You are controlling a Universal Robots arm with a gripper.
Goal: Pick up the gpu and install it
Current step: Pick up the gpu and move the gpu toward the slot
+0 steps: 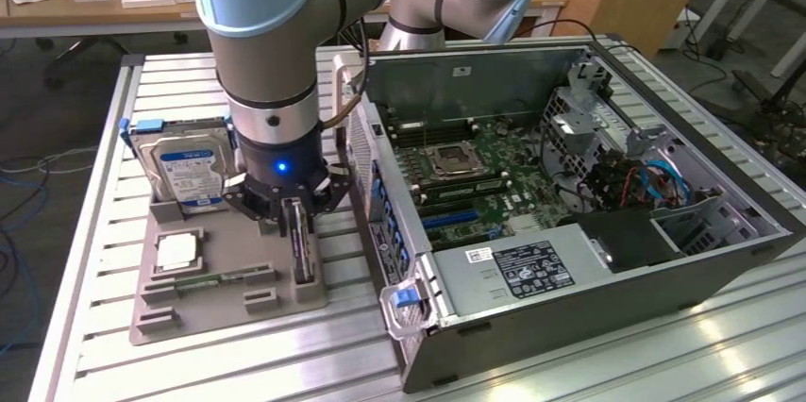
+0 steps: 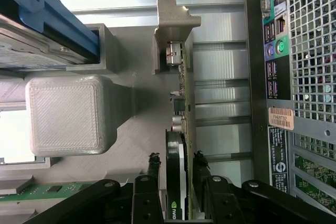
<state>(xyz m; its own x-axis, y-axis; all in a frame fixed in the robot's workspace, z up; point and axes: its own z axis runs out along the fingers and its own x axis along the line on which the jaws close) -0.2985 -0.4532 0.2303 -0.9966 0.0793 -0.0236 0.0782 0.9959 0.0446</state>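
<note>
Fingers (image 2: 151, 190) flank the gpu (image 2: 177, 174), between hard drive (image 1: 189, 172) and computer case (image 2: 256, 77).

My arm (image 1: 271, 25) comes straight down in the exterior view. Its last grey-and-blue link is vertical, and the links behind it fold back toward the exterior view's right. The wrist (image 1: 275, 142) points at the bench, with a blue light lit on its black collar. Under it the gripper (image 2: 176, 158) faces downward. Through the wrist view I see its black fingers (image 2: 154, 163) standing parted rather than clamped, though one pad may be touching; I can't quite tell.
</note>
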